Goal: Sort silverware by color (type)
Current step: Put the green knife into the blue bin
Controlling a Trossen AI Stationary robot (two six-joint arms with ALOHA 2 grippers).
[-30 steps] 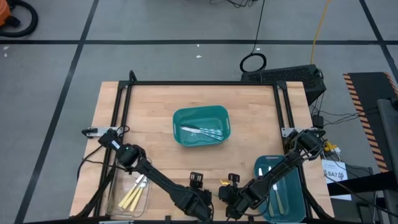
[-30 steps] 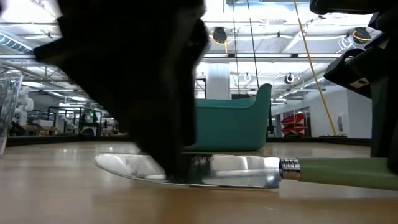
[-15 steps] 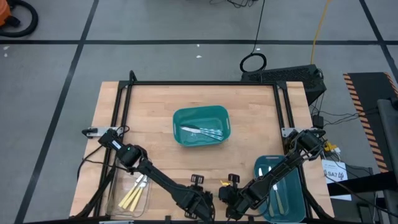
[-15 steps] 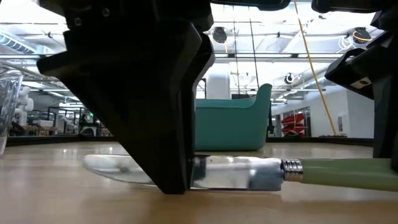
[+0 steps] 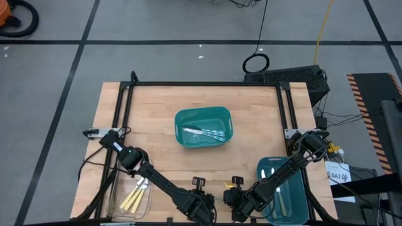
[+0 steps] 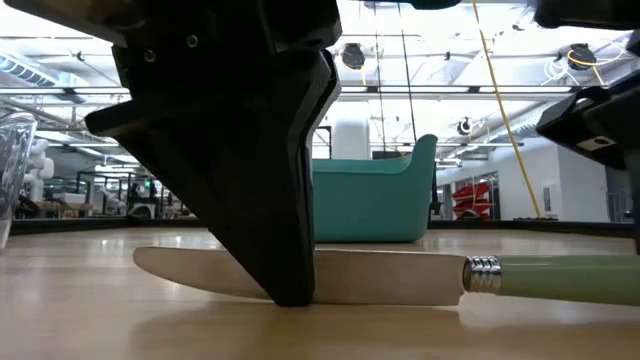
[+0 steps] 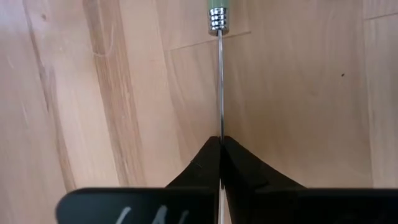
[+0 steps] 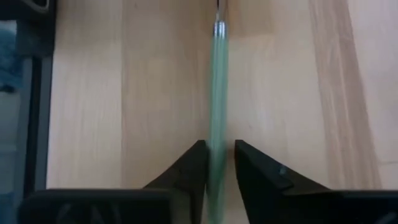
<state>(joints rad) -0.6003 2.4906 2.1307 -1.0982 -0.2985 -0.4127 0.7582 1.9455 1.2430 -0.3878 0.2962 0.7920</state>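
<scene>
A knife with a silver blade [image 6: 380, 277] and a light green handle [image 6: 560, 280] lies at the table's near edge, between my two grippers. My left gripper [image 7: 219, 140] is shut on its blade. My right gripper [image 8: 219, 146] stands open, with the green handle [image 8: 217, 81] running between its fingers. In the high view both grippers [image 5: 201, 210] [image 5: 240, 210] sit close together at the near edge. My left gripper pinches the knife's blade [image 7: 219, 118] between its two fingers, partway between the tip and the handle collar. The fingers [image 6: 285, 250] come from above, pointing down, and lie across the blade. The blade stands on its edge on the table. My right gripper has a finger on either side of the handle; whether they touch it, I cannot tell.
A teal bin [image 5: 182, 119] at the table's middle holds pieces with blue-and-white patterned handles. A clear tray [image 5: 119, 198] at the near left holds yellow-handled pieces. A blue bin [image 5: 300, 188] at the near right holds green-handled ones. A black frame [image 5: 207, 83] runs along the far edge.
My left gripper has come down onto the blade. The blade, tilted a second ago, now stands on edge with its broad side toward the low camera. In the low view my right gripper has risen above the handle.
</scene>
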